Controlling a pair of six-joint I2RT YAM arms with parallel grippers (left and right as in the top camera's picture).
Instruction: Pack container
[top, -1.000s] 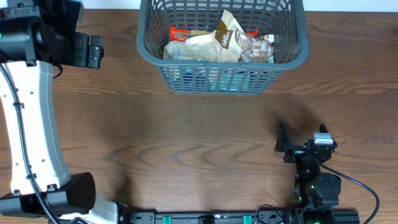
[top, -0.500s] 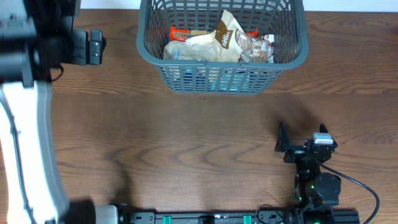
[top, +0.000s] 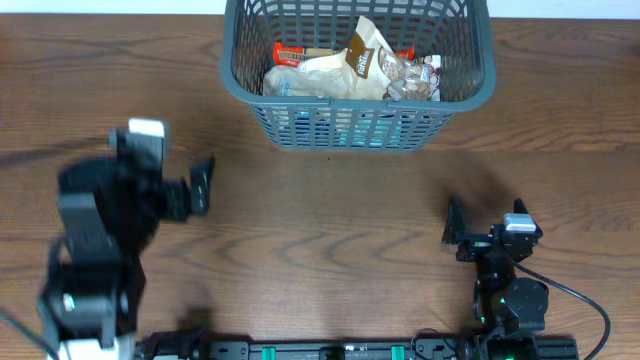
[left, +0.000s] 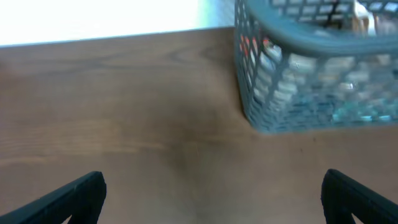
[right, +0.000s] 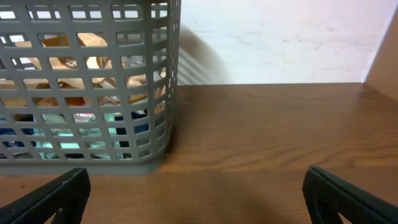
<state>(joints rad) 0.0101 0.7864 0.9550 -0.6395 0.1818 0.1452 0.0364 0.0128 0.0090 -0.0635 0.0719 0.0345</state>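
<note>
Brown wooden table (top: 320, 230), white wall (right: 280, 37) behind

Centre of the desk's (top: 330, 230) far edge: container (top: 355, 125), upright, its back running out of view. Inside it: snack packets (top: 340, 72), heaped one on another. Near-left part of the desk: left gripper (top: 195, 190), before and left of the container's left corner, well apart from it. Near-right part: right gripper (top: 452, 228), before the container's right end, also well apart.
</note>
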